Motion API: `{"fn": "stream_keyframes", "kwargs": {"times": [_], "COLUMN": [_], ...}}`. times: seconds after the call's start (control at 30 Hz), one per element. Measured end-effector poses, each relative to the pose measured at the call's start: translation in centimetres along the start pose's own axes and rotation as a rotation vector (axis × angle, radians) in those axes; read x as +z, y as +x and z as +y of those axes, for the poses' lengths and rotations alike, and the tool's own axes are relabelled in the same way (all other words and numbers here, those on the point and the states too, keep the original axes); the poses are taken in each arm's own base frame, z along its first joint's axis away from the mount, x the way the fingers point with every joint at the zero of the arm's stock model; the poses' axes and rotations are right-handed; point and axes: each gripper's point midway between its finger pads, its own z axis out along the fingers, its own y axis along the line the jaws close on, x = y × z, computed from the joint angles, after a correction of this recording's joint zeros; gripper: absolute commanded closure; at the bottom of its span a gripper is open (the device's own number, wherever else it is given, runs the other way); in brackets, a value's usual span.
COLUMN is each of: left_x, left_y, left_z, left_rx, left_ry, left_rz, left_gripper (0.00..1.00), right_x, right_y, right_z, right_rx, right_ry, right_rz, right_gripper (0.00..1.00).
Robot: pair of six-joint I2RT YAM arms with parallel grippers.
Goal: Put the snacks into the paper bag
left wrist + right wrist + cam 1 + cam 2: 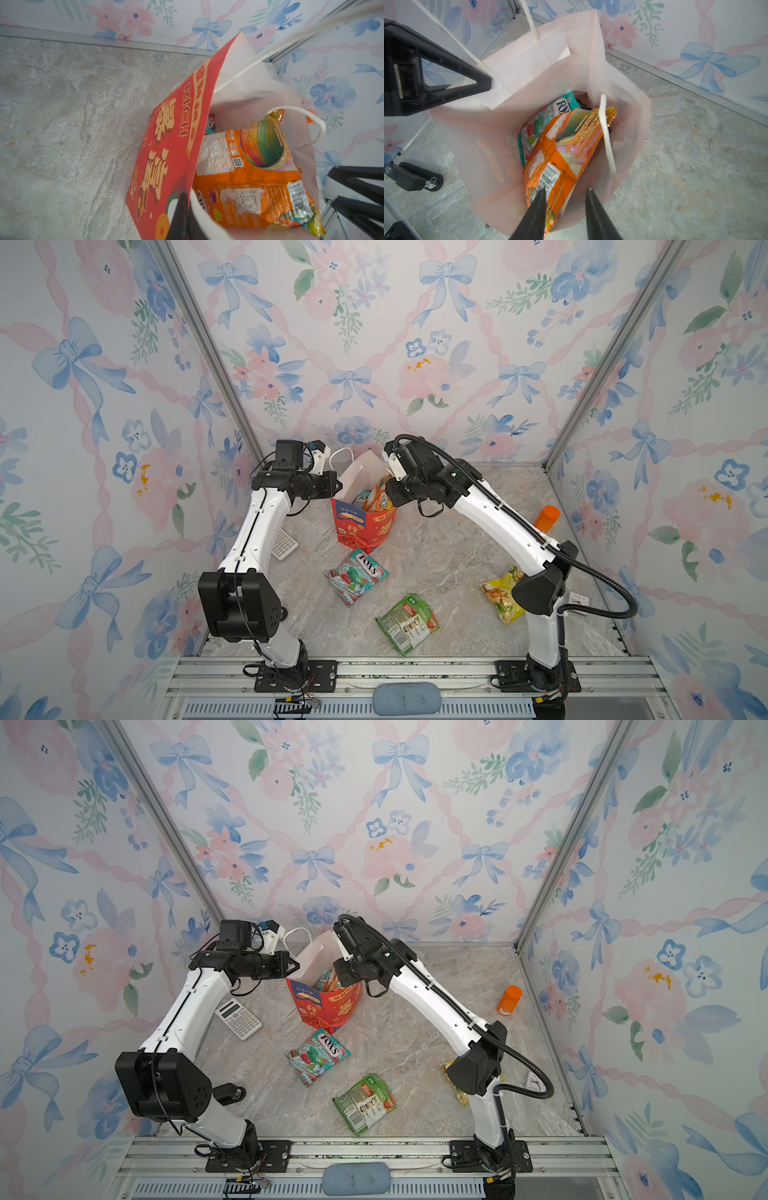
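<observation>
Near the counter's (457,539) back edge, both top views show the paper bag (365,526) upright; a teal "FOX'S" packet (356,574), a green packet (407,622) and a yellow packet (500,597) lie toward the front, the yellow beside our right arm. Left wrist view: our left tool (188,207) clamps the bag wall marked "RICH". Right wrist view: our right tool (566,193) gapes over the orange packet (550,166), upended inside the bag.

Mouth of the paper bag (365,526), frame centre: crowded by an orange packet (550,166), left arm (257,526) and right arm (498,522). Bare counter (449,556) opens right of centre, between teal packet (356,574), green packet (407,622) and orange bottle (546,517); calculator (238,1018) blocks the left.
</observation>
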Motion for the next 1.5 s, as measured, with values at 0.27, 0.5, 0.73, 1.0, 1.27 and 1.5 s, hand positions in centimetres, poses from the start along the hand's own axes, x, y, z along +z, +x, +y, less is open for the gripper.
{"fn": "stream_keyframes", "kwargs": {"times": [0.27, 0.5, 0.73, 1.0, 1.27, 1.5], "left_x": [0.0, 0.0, 0.0, 0.0, 0.0, 0.0], "left_y": [0.0, 0.0, 0.0, 0.0, 0.0, 0.0], "left_z": [0.0, 0.0, 0.0, 0.0, 0.0, 0.0], "left_rx": [0.000, 0.000, 0.000, 0.000, 0.000, 0.000], "left_ry": [0.000, 0.000, 0.000, 0.000, 0.000, 0.000], "left_rz": [0.000, 0.001, 0.000, 0.000, 0.000, 0.000], "left_gripper": [1.00, 1.00, 1.00, 1.00, 1.00, 1.00], "right_x": [3.2, 3.7, 5.3, 7.1, 6.5, 1.2], "right_y": [1.6, 1.2, -0.4, -1.0, -1.8, -4.5], "right_z": [0.3, 1.6, 3.6, 4.6, 4.3, 3.7], "right_rx": [-0.004, 0.013, 0.032, 0.057, 0.052, 0.019], "right_ry": [-0.005, -0.073, -0.159, -0.197, -0.195, -0.179], "right_rz": [0.066, 0.064, 0.040, 0.032, 0.007, -0.096], "right_gripper": [0.65, 0.66, 0.66, 0.55, 0.41, 0.34]}}
